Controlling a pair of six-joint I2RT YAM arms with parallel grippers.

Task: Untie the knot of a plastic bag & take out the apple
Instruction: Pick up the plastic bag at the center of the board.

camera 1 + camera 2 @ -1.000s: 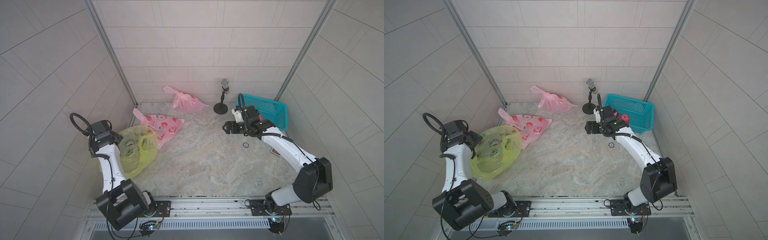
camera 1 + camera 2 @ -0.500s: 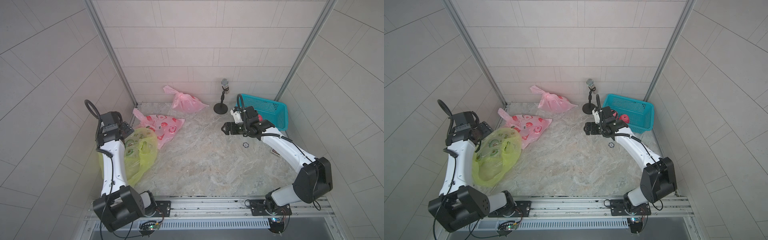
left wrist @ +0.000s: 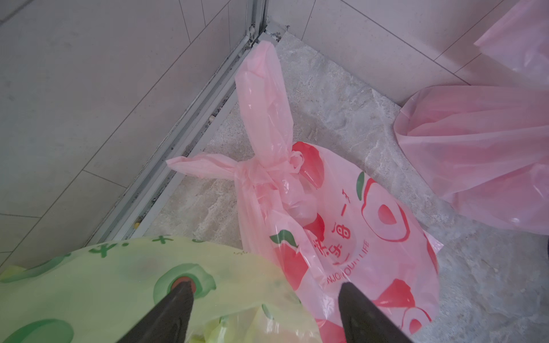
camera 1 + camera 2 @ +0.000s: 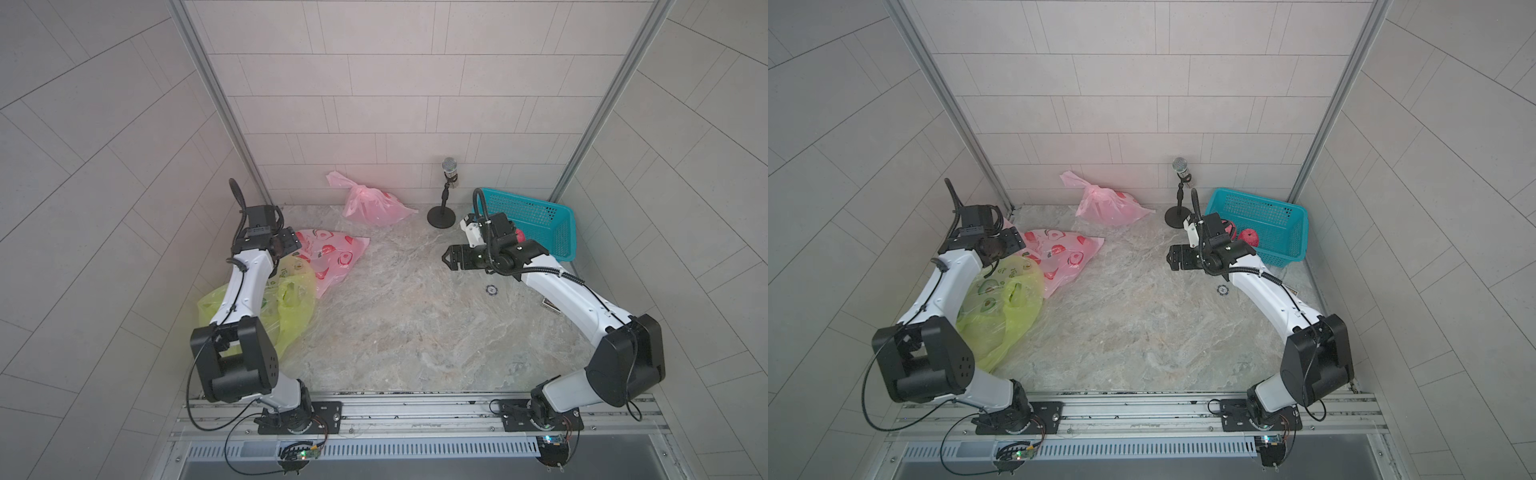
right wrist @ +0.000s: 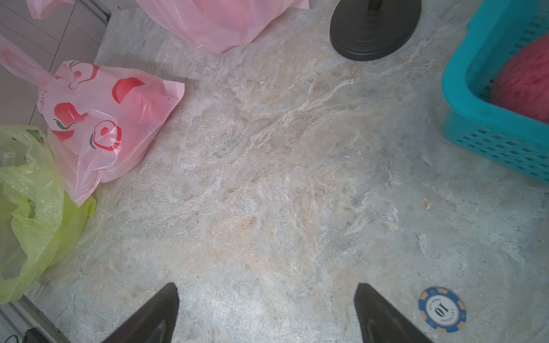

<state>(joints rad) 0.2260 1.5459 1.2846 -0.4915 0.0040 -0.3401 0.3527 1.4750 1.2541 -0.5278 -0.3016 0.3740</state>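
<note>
A teal basket (image 4: 536, 216) sits at the far right corner of a marbled tabletop (image 4: 395, 332), against tiled walls (image 4: 415, 83). Just beside it, a microphone (image 4: 449, 165) stands on a round black base. A blue poker chip (image 5: 442, 309) lies nearby.

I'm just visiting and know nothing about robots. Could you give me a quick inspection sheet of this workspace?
Surface: marbled stone-look tabletop, bare in the middle.
Job's things: pink fruit-print plastic bag, handles knotted shut; second pink plastic bag by the back wall; yellow-green plastic bag, handles untied; red apple in the teal plastic basket.
Clutter: microphone on a round black stand; blue poker chip.
Grippers: left gripper open above the yellow-green and fruit-print bags; right gripper open over bare tabletop; neither holds anything.
Cables: black cable arching over each wrist.
Surroundings: pale tiled walls; metal rail under the arm bases.
</note>
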